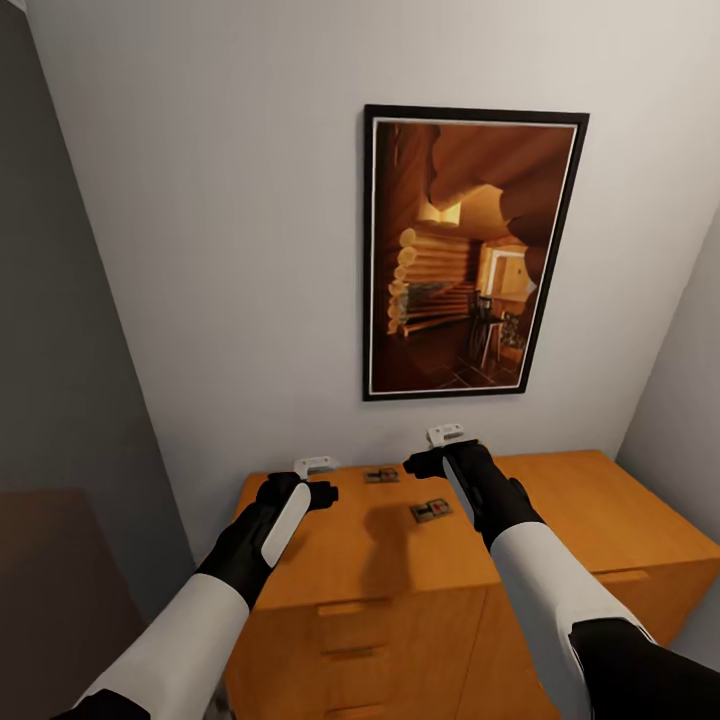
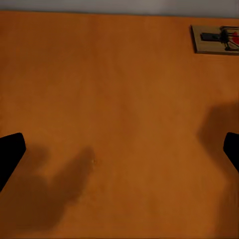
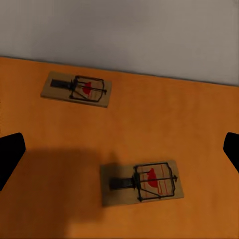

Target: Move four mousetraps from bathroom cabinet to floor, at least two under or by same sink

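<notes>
Two mousetraps are lying on the cabinet [image 1: 560, 520] top: the near trap [image 1: 431, 511] and the far trap [image 1: 381, 476]. The right fingers [image 1: 445, 434] are hanging wide open, empty; left fingers [image 1: 315, 465] too. Going straight down slowly over the near trap should be working best.

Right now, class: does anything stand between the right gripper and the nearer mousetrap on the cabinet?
Nothing visible does. The right gripper hovers open above the nearer mousetrap, which lies flat on the bare cabinet top.
</notes>
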### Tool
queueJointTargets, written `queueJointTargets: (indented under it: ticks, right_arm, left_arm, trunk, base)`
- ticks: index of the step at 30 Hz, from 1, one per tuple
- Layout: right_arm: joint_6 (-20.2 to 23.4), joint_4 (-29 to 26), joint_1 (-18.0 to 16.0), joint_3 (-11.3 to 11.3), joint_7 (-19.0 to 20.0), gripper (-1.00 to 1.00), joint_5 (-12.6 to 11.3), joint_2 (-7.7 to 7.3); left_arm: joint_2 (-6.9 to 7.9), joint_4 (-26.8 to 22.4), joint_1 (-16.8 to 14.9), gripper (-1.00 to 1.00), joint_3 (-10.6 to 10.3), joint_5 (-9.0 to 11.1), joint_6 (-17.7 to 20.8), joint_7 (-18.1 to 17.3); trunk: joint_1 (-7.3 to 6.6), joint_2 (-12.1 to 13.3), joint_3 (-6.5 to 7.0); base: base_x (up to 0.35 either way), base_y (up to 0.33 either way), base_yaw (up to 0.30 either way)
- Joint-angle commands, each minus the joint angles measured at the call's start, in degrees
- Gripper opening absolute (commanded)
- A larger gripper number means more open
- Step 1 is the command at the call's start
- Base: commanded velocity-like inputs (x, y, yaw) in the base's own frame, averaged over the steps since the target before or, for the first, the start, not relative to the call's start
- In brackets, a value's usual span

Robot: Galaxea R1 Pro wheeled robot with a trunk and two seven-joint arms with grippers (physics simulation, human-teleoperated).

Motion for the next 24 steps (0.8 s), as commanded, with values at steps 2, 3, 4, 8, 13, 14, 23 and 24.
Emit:
queueJointTargets:
  ticks: [2, 3, 4, 8, 13, 14, 23, 24]
  right_arm:
    - [0.3, -0.1, 0.0, 0.0, 0.5, 1.0, 0.6, 0.02]
    - [0.3, -0.1, 0.0, 0.0, 0.5, 1.0, 0.6, 0.02]
    - [0.3, -0.1, 0.0, -0.1, 0.5, 1.0, 0.6, 0.01]
    - [0.3, -0.2, 0.0, -0.1, 0.5, 1.0, 0.6, 0.01]
    - [0.3, -0.2, 0.0, -0.1, 0.4, 1.0, 0.6, 0.02]
    - [0.3, -0.2, 0.0, -0.1, 0.4, 1.0, 0.6, 0.03]
    - [0.4, -0.2, 0.0, -0.1, 0.3, 1.0, 0.6, 0.01]
    - [0.5, -0.2, 0.0, -0.1, 0.3, 1.0, 0.6, 0.0]
  left_arm:
    - [0.03, 0.0, 0.0, 1.0, -0.1, 0.6, 0.1, 0.6]
    - [0.03, 0.0, 0.0, 1.0, -0.1, 0.6, 0.1, 0.6]
    - [0.01, 0.0, 0.0, 1.0, -0.1, 0.6, 0.1, 0.6]
    - [-0.03, 0.0, 0.0, 1.0, -0.1, 0.6, 0.1, 0.6]
    - [-0.01, 0.0, 0.0, 1.0, -0.1, 0.6, 0.1, 0.6]
    - [0.0, 0.0, 0.0, 1.0, -0.1, 0.6, 0.1, 0.6]
    - [0.03, 0.0, 0.0, 1.0, -0.1, 0.6, 0.2, 0.6]
    - [0.03, 0.0, 0.0, 1.0, -0.1, 0.6, 0.2, 0.6]
  trunk:
    - [0.03, 0.0, -0.03]
    - [0.03, 0.0, -0.03]
    - [0.03, 0.0, -0.03]
    - [0.03, 0.0, -0.03]
    - [0.03, 0.0, -0.03]
    - [0.03, 0.0, -0.03]
    - [0.03, 0.0, -0.03]
    - [0.03, 0.0, -0.03]
  base:
    - [0.063, 0.043, 0.0]
    - [0.045, 0.03, 0.0]
    - [0.036, 0.024, 0.0]
    - [0.021, 0.014, 0.0]
    - [0.007, 0.005, 0.0]
    - [0.003, 0.002, 0.0]
    - [0.001, 0.001, 0.0]
    - [0.0, 0.0, 0.0]
